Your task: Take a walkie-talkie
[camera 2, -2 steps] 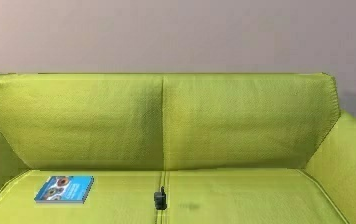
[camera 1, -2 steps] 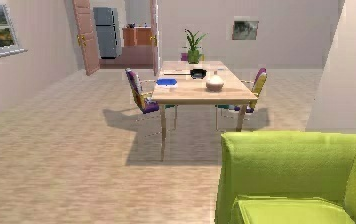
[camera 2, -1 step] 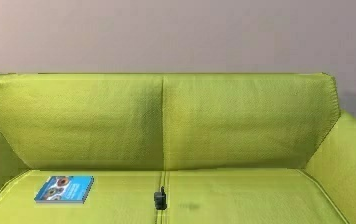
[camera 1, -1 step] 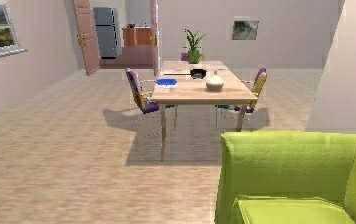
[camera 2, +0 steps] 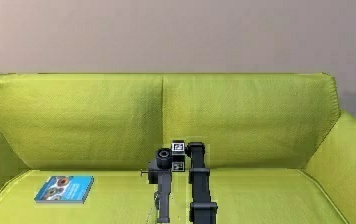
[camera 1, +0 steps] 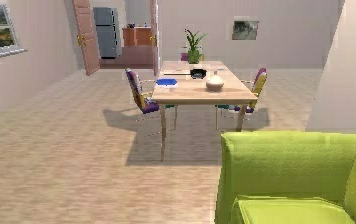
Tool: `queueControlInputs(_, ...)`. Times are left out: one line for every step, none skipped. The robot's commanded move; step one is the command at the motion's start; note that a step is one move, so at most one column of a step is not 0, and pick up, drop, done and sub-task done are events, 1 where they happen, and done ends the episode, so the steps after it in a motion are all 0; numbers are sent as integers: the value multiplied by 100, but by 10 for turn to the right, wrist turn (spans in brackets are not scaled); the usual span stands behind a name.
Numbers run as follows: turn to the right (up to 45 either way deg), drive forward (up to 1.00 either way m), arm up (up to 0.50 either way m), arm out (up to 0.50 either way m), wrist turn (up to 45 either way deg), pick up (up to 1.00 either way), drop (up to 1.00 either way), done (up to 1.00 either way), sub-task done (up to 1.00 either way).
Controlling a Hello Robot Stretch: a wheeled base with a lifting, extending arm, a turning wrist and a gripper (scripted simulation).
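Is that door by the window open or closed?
Open. The door stands turned away from its frame, and a fridge in the next room shows through the doorway.

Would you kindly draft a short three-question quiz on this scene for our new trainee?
1. True or false: in the arm side view, a blue booklet lies on the seat of the green sofa, to the left of the tool.
2. In the forward view, what stands in the room beyond the open door? A) a fridge B) a bathtub C) a bed
3. Fill in: on the wall behind the dining table hangs a framed ___.

Key: 1 true; 2 A; 3 picture.
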Motion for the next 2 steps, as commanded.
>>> queueControlInputs(0, 0, 0, 0, 450, 0, 0, 0, 0)
queueControlInputs(0, 0, 0, 0, 450, 0, 0, 0, 0)
